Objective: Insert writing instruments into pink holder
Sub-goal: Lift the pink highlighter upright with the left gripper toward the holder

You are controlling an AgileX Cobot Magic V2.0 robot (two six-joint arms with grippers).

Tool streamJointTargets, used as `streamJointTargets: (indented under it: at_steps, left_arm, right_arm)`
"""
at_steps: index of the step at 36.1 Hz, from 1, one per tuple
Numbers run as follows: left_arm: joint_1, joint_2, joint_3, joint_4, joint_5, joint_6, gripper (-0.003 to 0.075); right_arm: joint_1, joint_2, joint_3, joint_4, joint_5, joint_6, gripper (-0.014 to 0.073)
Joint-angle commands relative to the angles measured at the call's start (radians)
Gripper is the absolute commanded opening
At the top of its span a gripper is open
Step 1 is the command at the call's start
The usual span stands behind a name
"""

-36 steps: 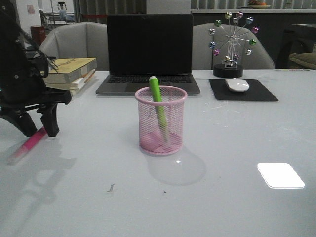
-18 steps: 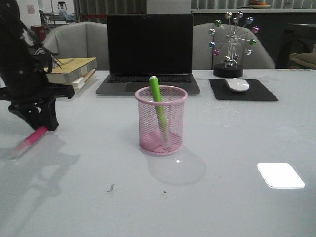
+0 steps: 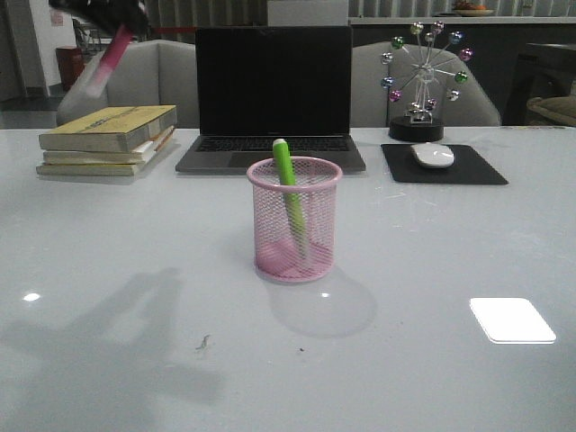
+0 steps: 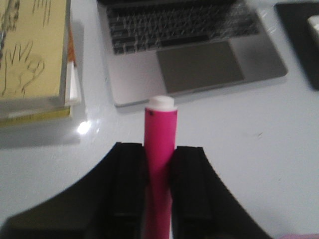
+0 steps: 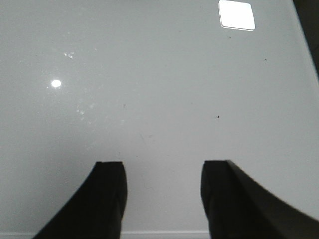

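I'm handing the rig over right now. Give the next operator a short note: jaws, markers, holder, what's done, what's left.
Left gripper: jaws shut on the pink marker, raised high over the table's far left, near the stack of books.
Right gripper: jaws open, nothing between them, above bare table.
Pink holder: upright at mid-table, in front of the laptop.
Done: the green marker stands in the holder, leaning, its top above the rim.
Left: carry the pink marker over the holder, lower it in, release.
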Motion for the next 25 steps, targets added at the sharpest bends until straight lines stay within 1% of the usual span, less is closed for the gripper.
streamJointTargets:
  at_steps: [1, 5, 7, 10, 13, 16, 19, 21, 23, 25]
  left_arm:
    - [-0.040, -0.100, -0.023, -0.033, -0.157, 0.035, 0.0099]
    - [-0.092, -0.143, 0.027, -0.044, -0.297, 0.035, 0.0099]
    - [-0.123, -0.162, 0.077, -0.044, -0.380, 0.040, 0.0100]
    - [-0.185, -0.194, 0.193, -0.044, -0.539, 0.051, 0.0100]
    - [-0.256, -0.224, 0.335, -0.044, -0.745, 0.051, 0.0101]
    - [-0.321, -0.230, 0.440, -0.044, -0.900, 0.043, 0.0101]
    - [-0.375, -0.223, 0.509, -0.044, -0.995, -0.012, 0.0101]
    - [-0.400, -0.207, 0.536, -0.044, -1.041, -0.021, 0.0101]
    - [-0.418, -0.185, 0.552, -0.044, -1.071, -0.022, 0.0101]
    - [-0.433, -0.166, 0.558, -0.044, -1.071, -0.030, 0.0101]
  right_arm:
    - [-0.005, -0.003, -0.025, -0.012, -0.059, -0.003, 0.0453]
    - [-0.005, -0.003, -0.025, -0.012, -0.059, -0.003, 0.0453]
    - [-0.005, -0.003, -0.025, -0.012, -0.059, -0.003, 0.0453]
    - [-0.005, -0.003, -0.025, -0.012, -0.059, -0.003, 0.0453]
    - [-0.005, -0.003, -0.025, -0.012, -0.059, -0.003, 0.0453]
    - [-0.005, -0.003, -0.025, -0.012, -0.062, -0.003, 0.0453]
    - [-0.005, -0.003, -0.025, -0.012, -0.062, -0.003, 0.0453]
    - [-0.005, -0.003, -0.025, -0.012, -0.061, -0.003, 0.0453]
    - [-0.005, -0.003, -0.025, -0.012, -0.061, -0.003, 0.0453]
    - [-0.005, -0.003, -0.025, -0.012, -0.061, -0.003, 0.0453]
